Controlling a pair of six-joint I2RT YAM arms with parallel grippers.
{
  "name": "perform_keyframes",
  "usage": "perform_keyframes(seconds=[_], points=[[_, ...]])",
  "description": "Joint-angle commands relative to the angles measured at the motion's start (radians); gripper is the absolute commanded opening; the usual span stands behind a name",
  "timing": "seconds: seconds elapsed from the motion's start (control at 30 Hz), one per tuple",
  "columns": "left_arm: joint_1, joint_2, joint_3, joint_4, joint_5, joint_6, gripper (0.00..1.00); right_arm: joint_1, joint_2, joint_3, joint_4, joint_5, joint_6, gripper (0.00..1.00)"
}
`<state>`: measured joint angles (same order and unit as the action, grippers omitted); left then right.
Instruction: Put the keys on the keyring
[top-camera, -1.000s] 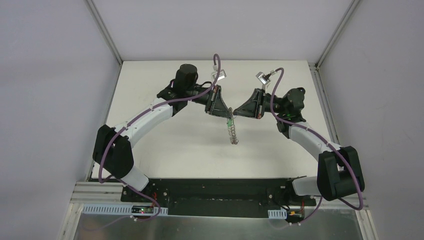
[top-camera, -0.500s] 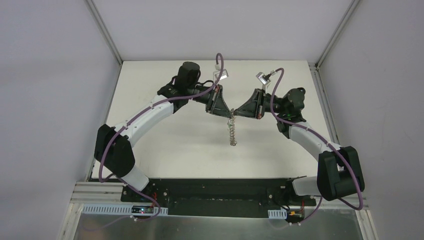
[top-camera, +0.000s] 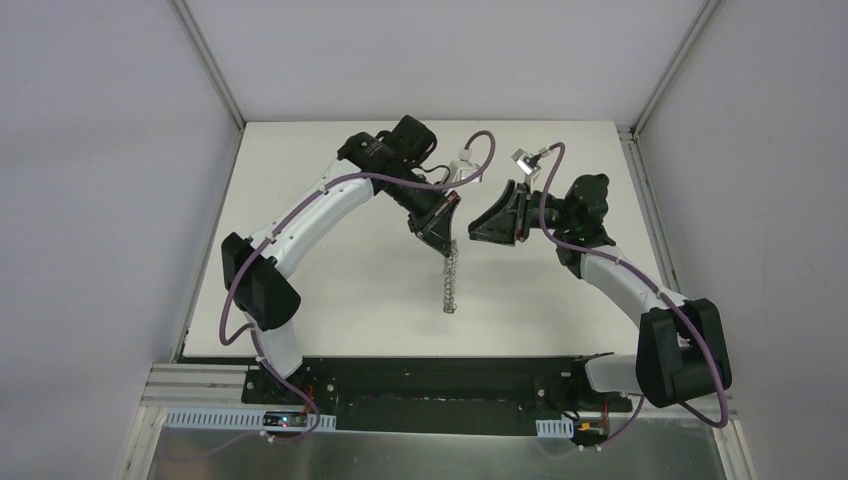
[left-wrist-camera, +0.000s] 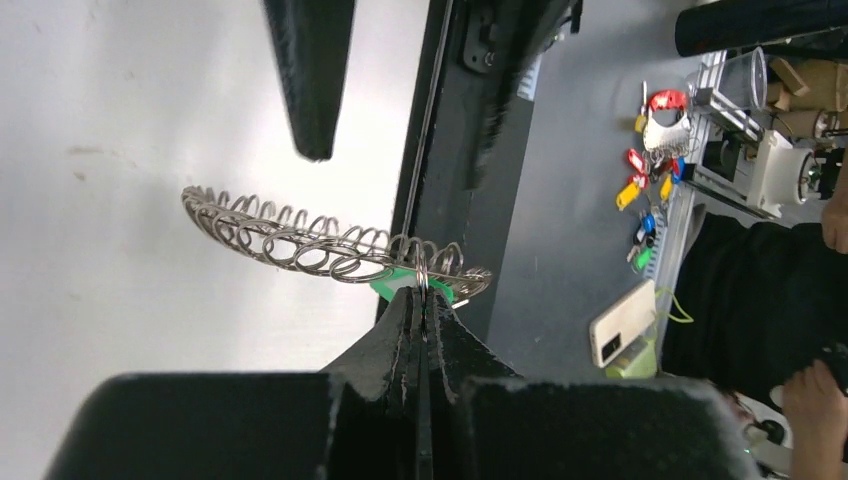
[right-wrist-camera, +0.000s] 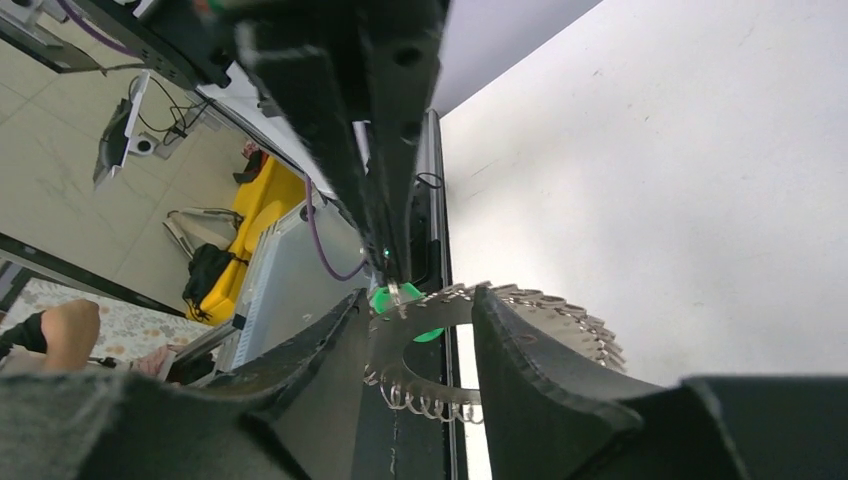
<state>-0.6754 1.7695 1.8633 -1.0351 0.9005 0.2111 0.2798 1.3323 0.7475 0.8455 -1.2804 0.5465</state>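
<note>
Seen from above, the keyring (top-camera: 449, 282) is only an edge-on coiled strip. It hangs over the white bench (top-camera: 330, 265) from the left jaws, and the right jaws sit just beside its top end, apart from it. The left wrist camera shows what that view lacks. The left jaws are pressed together on one wire loop at the rim of the keyring (left-wrist-camera: 300, 245), and the green head of the key (left-wrist-camera: 397, 284) lies right against that spot, just behind the rim. From overhead the key is too small to make out. Only the right wrist camera shows the keyring (right-wrist-camera: 445, 312) face-on, flat and grey with a wide hole. The right jaws are spread, with both fingers on the same side of the ring, and I cannot tell whether they touch it. There the key (right-wrist-camera: 385, 299) shows green at the ring's rim and through its hole, under the tips of the left jaws. Counted, there are one keyring, one key and two arms: the left arm (top-camera: 310, 215) and the right arm (top-camera: 620, 280). Beyond the keyring and off the bench, the left wrist view also catches a bunch of coloured key tags (left-wrist-camera: 650, 170) and one phone (left-wrist-camera: 622, 322).
</note>
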Motion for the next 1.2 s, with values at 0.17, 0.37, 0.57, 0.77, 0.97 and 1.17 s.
perform_keyframes(seconds=[0.17, 0.37, 0.57, 0.77, 0.97, 1.17], points=[[-0.013, 0.036, 0.077, -0.124, 0.044, 0.000, 0.00, 0.071, -0.067, 0.041, -0.215, -0.048, -0.242, 0.46], [-0.013, 0.036, 0.069, -0.090, 0.071, -0.027, 0.00, 0.102, -0.066, 0.064, -0.367, -0.037, -0.377, 0.42], [-0.013, 0.031, 0.035, -0.039, 0.092, -0.050, 0.00, 0.114, -0.056, 0.064, -0.369, -0.026, -0.377, 0.35], [-0.013, 0.033, 0.022, -0.032, 0.095, -0.051, 0.00, 0.117, -0.051, 0.075, -0.364, -0.029, -0.355, 0.28], [-0.013, 0.036, 0.014, -0.032, 0.091, -0.047, 0.00, 0.117, -0.054, 0.078, -0.347, -0.036, -0.329, 0.24], [-0.013, 0.041, 0.016, -0.027, 0.090, -0.050, 0.00, 0.118, -0.053, 0.070, -0.319, -0.044, -0.306, 0.19]])
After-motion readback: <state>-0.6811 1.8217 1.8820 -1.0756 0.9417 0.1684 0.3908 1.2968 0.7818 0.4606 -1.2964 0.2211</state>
